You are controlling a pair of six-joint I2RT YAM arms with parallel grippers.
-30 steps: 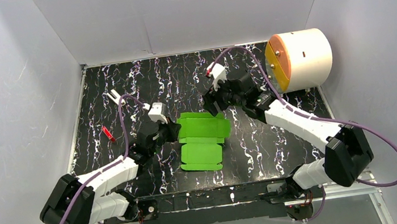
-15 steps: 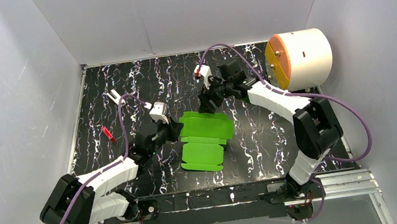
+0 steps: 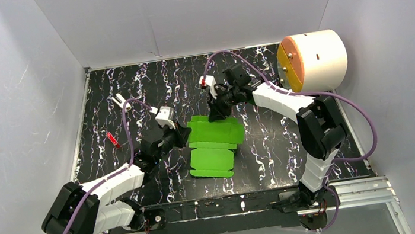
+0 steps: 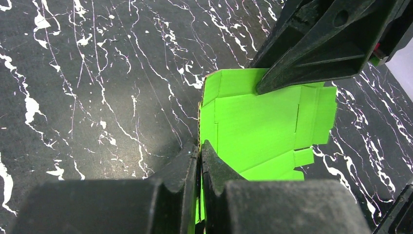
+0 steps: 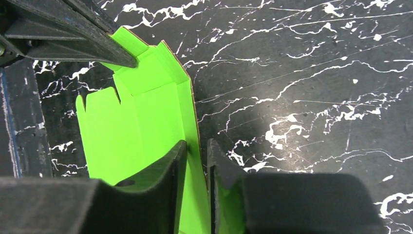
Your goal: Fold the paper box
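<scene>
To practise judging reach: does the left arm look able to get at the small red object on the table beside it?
Probably yes, once freed: only bare table lies towards the small red object, but the left gripper is shut on the edge of the paper box.

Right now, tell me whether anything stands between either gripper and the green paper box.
Nothing visible does. The left gripper is pinched shut on the paper box's left edge, and the right gripper straddles its far edge, with a gap showing. The white cylinder stands apart at the far right.
</scene>
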